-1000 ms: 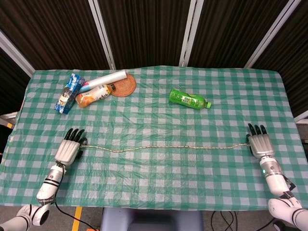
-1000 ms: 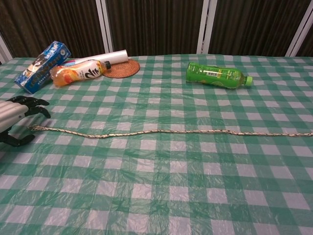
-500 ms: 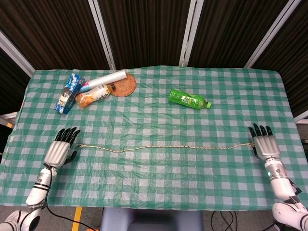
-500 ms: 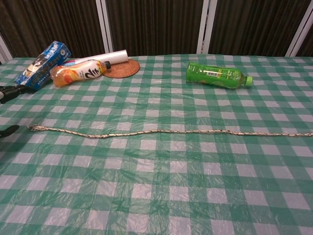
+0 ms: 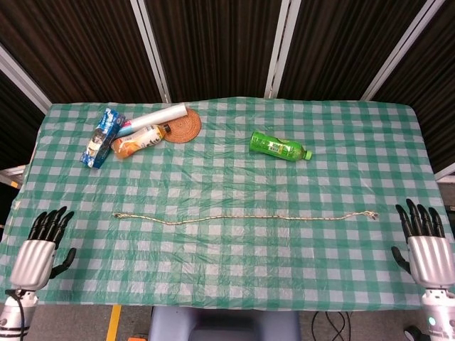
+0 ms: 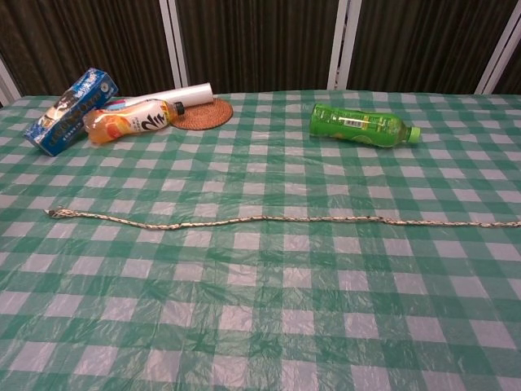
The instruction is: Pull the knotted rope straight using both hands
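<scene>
Both hands had let go of the rope [image 5: 245, 217] and pulled back: left hand [image 5: 41, 245] at 8 o'clock, right hand [image 5: 424, 241] at 4 o'clock, fingers spread, empty. It lay nearly straight across the surface [image 5: 234, 277], so the task looked finished.

A thin, pale braided rope [image 5: 245, 217] lies nearly straight across the checkered tablecloth, untouched, ends free.

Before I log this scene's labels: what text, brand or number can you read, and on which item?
Orange juice bottle lying on its side: large dark characters on the label, not clearly readable.
Green plastic bottle: label print too small to read.
Blue carton: printing blurred, unreadable.
White roll: no text visible.
</scene>
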`<state>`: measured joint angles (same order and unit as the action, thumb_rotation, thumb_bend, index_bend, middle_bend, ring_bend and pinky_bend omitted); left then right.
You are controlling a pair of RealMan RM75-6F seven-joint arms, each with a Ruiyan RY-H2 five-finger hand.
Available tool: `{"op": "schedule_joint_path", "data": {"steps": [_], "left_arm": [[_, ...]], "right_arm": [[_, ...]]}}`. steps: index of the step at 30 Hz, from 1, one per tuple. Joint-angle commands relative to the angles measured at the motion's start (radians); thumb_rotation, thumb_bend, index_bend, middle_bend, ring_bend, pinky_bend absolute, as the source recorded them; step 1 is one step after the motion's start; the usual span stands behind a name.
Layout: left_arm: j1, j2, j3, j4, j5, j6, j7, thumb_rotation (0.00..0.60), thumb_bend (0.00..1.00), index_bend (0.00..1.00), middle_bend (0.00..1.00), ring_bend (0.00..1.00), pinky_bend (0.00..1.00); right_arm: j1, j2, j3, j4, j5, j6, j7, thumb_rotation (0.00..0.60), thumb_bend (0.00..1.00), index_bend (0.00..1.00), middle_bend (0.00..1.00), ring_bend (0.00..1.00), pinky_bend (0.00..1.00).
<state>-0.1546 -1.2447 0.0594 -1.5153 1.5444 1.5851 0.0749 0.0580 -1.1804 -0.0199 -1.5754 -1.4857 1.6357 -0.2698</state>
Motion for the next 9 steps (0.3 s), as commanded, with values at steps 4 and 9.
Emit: {"op": "schedule_joint_path", "data": {"steps": [4,9], "left_arm": [[0.065,0.082,0.019,-0.093,-0.023,0.002,0.058,0.6,0.42,0.0,0.0,0.0,0.02],[0.063,0.087,0.003,-0.089,-0.026,-0.016,0.045,0.6,0.42,0.0,0.0,0.0,0.02]], "right_arm": [[-0.071,0.031,-0.047,-0.052,-0.09,0.037,-0.021,0.6,0.35,0.0,0.0,0.0,0.0],[-0.073,0.042,-0.041,-0.058,-0.094,0.02,-0.011,0.6,0.35,0.0,0.0,0.0,0.0]]}}
